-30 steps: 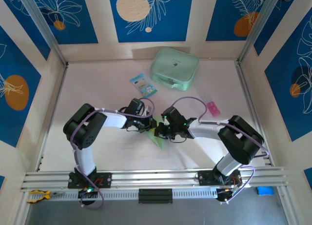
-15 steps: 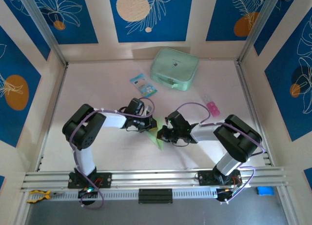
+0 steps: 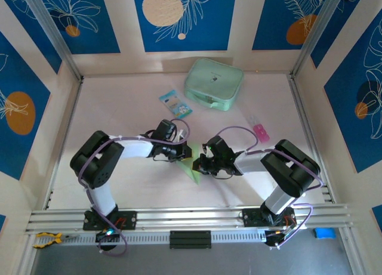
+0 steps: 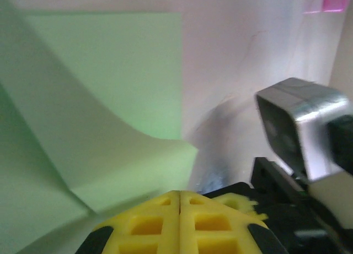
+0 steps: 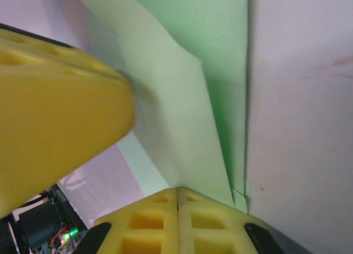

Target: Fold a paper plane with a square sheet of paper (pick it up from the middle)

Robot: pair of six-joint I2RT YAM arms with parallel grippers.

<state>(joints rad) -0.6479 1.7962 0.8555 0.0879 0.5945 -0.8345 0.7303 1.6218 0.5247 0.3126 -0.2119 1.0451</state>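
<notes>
Left gripper (image 3: 186, 154) and right gripper (image 3: 199, 164), jaws nearly shut, are pinching the half-folded square sheet of paper (image 3: 192, 171) at centre frame. One should probably be pinning while the other is moving the raised flap.

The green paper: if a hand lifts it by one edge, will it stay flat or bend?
Probably floppy: the paper curves in a soft wave. Likely light and easily creased, as its folded layers look thin.
</notes>
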